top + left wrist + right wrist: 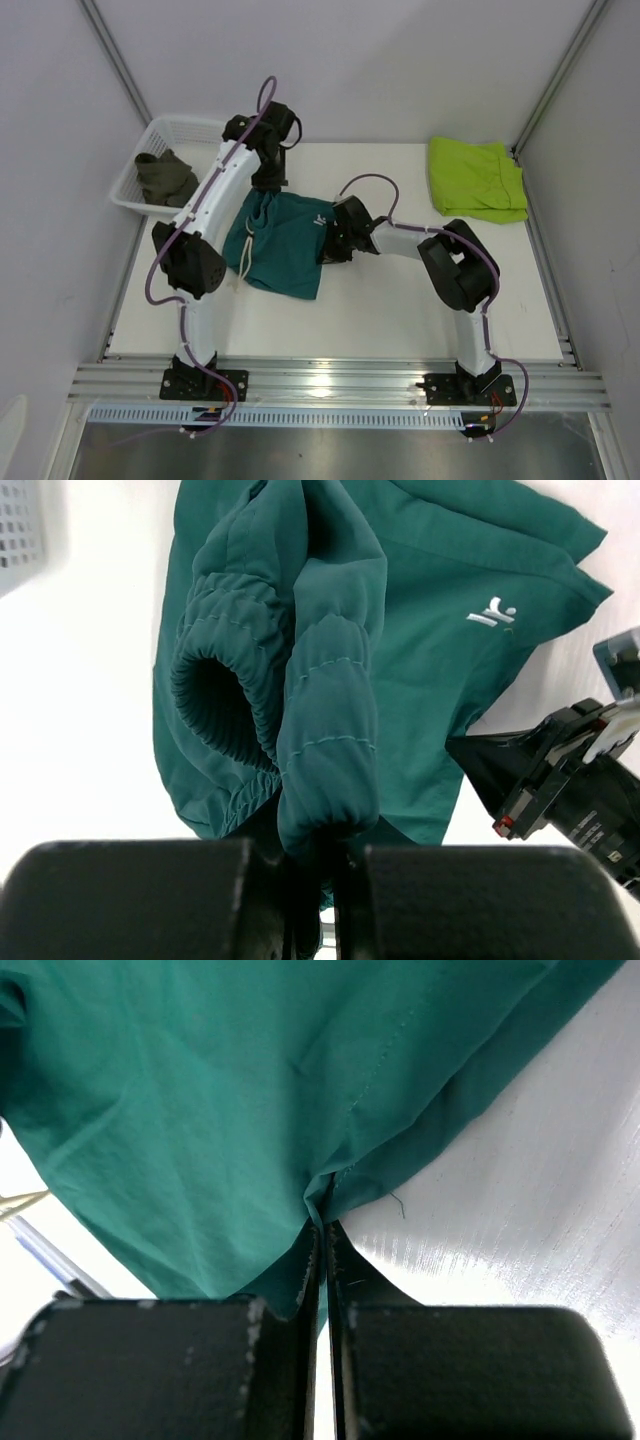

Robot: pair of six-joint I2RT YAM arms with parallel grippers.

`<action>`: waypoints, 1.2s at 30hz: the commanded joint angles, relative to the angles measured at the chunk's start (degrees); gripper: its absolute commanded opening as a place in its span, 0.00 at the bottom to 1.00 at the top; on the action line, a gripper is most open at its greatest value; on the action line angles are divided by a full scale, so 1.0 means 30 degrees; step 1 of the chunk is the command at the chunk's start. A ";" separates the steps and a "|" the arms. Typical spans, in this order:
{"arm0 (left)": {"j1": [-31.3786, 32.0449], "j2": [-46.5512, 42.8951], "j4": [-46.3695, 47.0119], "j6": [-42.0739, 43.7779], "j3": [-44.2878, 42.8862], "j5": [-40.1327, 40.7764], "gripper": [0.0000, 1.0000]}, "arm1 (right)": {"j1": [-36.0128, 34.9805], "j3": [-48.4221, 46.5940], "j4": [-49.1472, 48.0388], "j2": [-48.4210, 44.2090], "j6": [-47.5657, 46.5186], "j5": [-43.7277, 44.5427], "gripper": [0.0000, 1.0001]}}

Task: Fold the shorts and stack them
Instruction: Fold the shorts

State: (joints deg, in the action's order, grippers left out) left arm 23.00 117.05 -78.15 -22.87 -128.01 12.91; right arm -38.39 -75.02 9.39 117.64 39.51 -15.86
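Observation:
The teal shorts (285,240) lie rumpled at the table's middle, with a white logo (490,613) and a cream drawstring (244,262) trailing off the left side. My left gripper (325,852) is shut on the bunched elastic waistband (325,750) at the shorts' far left end. At the right edge, my right gripper (322,1228) pinches the hem of a leg (345,1175), shut on it. The lime-green shorts (477,178) lie folded at the back right. A dark olive pair (166,177) sits in the basket.
A white mesh basket (190,132) stands at the back left corner. Grey walls close in both sides. The metal rail (340,385) holding the arm bases runs along the near edge.

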 commanded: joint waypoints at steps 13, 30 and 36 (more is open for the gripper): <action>0.4107 -0.0963 0.0825 0.0535 0.2794 0.4134 0.00 | 0.0727 0.1570 -0.1254 0.0072 0.2007 -0.0545 0.00; 0.4315 -0.1606 0.3462 0.0418 0.4349 -0.0315 0.99 | 0.1284 0.2068 -0.1430 -0.0104 0.2036 -0.0720 0.00; 0.2999 -0.2687 0.4483 -0.0896 0.5221 -0.3884 0.99 | 0.1693 0.2360 -0.1372 -0.0425 0.2036 -0.0633 0.00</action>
State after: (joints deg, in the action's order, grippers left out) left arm 34.89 115.20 -68.36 -22.76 -114.17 9.56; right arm -34.35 -70.08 1.76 117.43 46.76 -21.34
